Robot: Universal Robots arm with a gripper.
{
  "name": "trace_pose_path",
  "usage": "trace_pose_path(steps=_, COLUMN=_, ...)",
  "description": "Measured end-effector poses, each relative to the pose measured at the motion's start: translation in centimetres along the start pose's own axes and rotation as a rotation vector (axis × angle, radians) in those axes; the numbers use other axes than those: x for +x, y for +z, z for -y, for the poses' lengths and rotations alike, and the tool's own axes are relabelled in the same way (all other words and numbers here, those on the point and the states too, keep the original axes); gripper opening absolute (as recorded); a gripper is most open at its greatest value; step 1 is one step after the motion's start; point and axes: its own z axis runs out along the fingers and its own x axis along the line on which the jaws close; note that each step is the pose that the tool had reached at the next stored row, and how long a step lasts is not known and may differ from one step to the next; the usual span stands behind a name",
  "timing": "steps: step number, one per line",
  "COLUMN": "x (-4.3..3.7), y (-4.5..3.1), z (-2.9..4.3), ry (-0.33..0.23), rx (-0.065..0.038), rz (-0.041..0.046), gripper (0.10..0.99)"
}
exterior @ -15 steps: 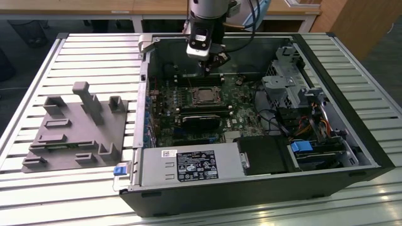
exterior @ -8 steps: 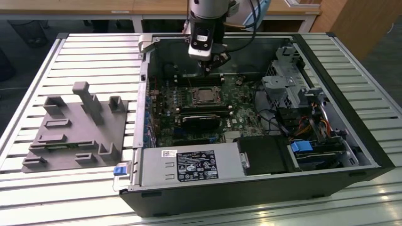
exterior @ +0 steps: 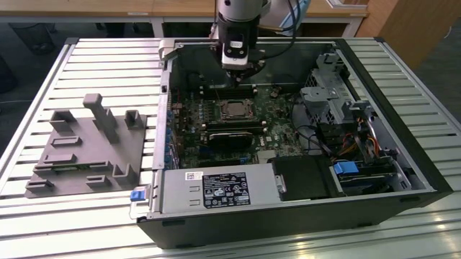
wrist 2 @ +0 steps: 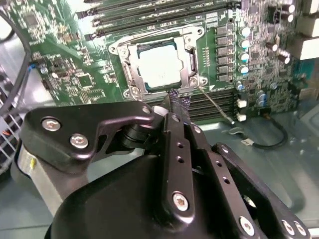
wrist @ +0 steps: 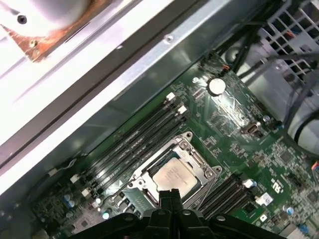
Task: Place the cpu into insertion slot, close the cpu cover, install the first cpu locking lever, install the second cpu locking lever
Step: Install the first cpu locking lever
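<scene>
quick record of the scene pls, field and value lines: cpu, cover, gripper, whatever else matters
cpu: lies flat in the cover's window, silvery top showing
cpu cover: down flat around the cpu
gripper: shut, tips in the air above the cover, clear of it
motherboard: green, inside the open computer case
grey fixture: on the slatted table, beside the case on the exterior view's left
</scene>
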Motion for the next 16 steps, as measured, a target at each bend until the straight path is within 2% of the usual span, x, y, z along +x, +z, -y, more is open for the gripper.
trace_pose_path(steps=7, x=0.0, y=0.0, z=0.0, ry=-0.102, rx=0.001, rz=-0.0065, gripper=0.106)
trace_pose_path(steps=16, x=-0.02, y=0.0, z=0.02, ry=-0.198, rx=0.002, rz=-0.0126, gripper=0.106)
